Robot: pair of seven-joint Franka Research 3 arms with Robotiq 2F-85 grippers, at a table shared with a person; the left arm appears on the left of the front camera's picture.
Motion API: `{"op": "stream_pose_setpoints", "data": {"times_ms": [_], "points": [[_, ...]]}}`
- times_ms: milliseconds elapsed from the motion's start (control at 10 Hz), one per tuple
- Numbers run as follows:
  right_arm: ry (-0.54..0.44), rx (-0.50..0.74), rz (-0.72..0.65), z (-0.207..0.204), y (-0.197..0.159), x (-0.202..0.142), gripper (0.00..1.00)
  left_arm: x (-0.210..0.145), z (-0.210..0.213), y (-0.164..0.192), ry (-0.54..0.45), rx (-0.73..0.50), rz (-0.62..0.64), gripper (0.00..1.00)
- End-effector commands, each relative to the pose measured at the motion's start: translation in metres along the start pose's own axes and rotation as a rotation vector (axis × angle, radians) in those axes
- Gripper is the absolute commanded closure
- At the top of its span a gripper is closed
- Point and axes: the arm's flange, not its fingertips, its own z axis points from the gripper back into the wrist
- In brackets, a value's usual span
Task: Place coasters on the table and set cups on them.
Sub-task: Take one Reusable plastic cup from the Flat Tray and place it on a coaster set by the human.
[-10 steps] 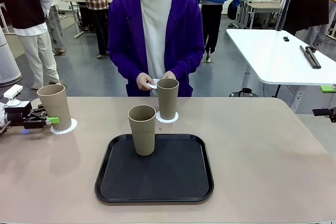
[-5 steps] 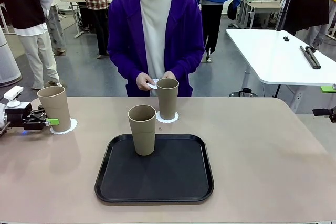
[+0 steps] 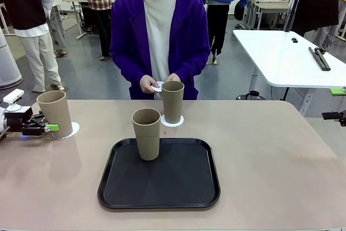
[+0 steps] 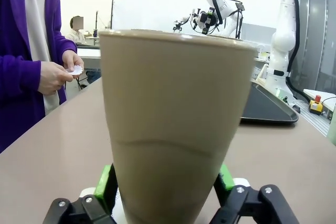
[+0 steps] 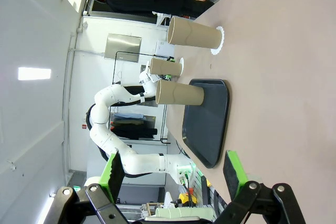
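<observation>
Left hand [image 4: 167, 182] straddled the base of a cup [image 3: 55, 113] on its coaster [image 3: 73, 130], left of the tray [image 3: 178, 179]; grip or clearance could not be told. Right hand [image 5: 173, 174] stood apart, empty. Risk: a pad dragging on withdrawal could tip the cup or skew the coaster.

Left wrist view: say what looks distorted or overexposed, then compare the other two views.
Left wrist view: the near cup looms and bulges from the wide lens, the wall behind washed out white. Front view: even soft light, faint shadows on the table, slight sheen on the tray rim. Right wrist view: rolled sideways, the table standing upright.
</observation>
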Motion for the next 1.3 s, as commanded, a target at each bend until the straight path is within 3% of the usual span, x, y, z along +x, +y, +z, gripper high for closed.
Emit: {"op": "stream_pose_setpoints", "data": {"times_ms": [0, 1200], "points": [[0.014, -0.001, 0.002, 0.001, 0.001, -0.002, 0.00, 0.003, 0.004, 0.003, -0.003, -0.030, -0.002, 0.00], [0.014, -0.001, 0.002, 0.001, 0.001, -0.002, 0.00, 0.031, 0.022, -0.002, 0.372, -0.020, -0.103, 0.00]]}}
